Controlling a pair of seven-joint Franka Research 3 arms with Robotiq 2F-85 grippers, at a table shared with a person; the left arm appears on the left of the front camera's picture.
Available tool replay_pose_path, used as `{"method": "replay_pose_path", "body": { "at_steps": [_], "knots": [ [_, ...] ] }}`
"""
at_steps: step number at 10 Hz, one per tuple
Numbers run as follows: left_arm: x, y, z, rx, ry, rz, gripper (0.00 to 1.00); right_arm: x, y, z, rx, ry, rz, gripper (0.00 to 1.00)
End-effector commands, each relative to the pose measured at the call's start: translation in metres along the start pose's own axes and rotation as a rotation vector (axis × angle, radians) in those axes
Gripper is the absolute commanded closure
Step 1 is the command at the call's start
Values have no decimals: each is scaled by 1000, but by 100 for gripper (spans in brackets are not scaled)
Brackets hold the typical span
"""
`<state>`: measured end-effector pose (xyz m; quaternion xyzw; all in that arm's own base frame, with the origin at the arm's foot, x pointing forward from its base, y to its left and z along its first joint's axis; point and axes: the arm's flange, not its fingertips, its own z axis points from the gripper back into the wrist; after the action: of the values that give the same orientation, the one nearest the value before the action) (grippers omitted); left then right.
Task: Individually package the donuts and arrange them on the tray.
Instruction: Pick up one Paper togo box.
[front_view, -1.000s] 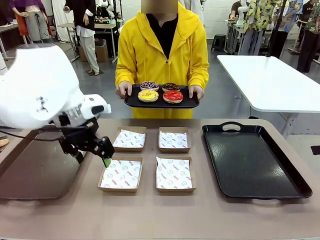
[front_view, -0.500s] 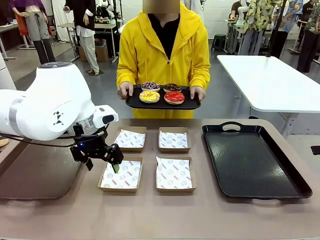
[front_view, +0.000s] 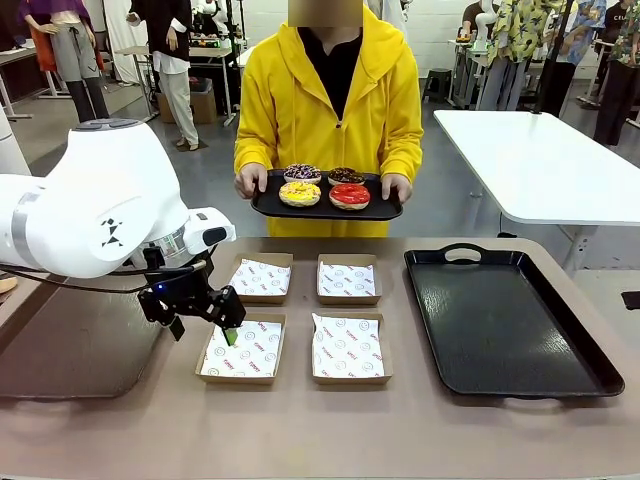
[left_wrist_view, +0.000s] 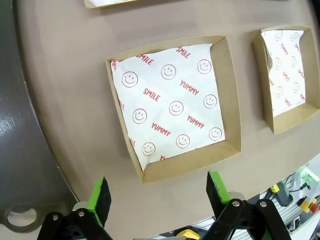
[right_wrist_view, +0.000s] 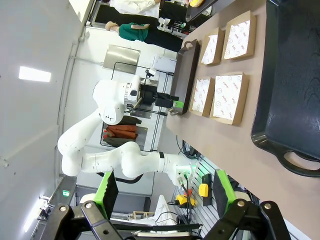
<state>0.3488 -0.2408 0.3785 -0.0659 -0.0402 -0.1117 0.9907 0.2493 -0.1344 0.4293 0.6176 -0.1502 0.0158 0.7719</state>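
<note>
The four donuts (front_view: 324, 185) were held on a small black tray (front_view: 385, 210) past the far edge of the table (front_view: 300, 430). The left gripper (front_view: 205, 330), by the near-left box (front_view: 240, 348), and the right gripper (right_wrist_view: 165, 186) were spread wide, empty. The box could be nudged askew, or glaze crushed by a hard pinch.

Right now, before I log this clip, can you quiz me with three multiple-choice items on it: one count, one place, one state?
1. How many paper-lined boxes lie on the table? A) two B) three C) four
2. Where are the donuts? A) in the boxes B) on the small tray that the person holds C) on the table
3. The left gripper is: A) open, holding nothing B) shut on a donut C) shut on a box
Answers: 1 C, two rows of two show in the front view. 2 B, all four sit on the held tray. 3 A, its fingers stand apart above a box.
</note>
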Motion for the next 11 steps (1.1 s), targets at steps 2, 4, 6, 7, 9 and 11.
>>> {"method": "replay_pose_path", "body": {
  "at_steps": [2,4,6,7,9,11],
  "knots": [
    [0,0,0,0,0,0,0,1,1,1,12,-3,12,0],
    [3,-4,-11,40,22,-1,0,1,1,1,12,-3,12,0],
    [10,-8,-25,116,26,31,0,1,1,1,12,-3,12,0],
    [15,-7,-33,134,19,44,0,1,1,1,12,-3,12,0],
    [25,-3,-43,145,2,83,0,1,1,1,12,-3,12,0],
    [32,3,-50,141,-1,118,0,1,1,1,12,-3,12,0]
  ]
}}
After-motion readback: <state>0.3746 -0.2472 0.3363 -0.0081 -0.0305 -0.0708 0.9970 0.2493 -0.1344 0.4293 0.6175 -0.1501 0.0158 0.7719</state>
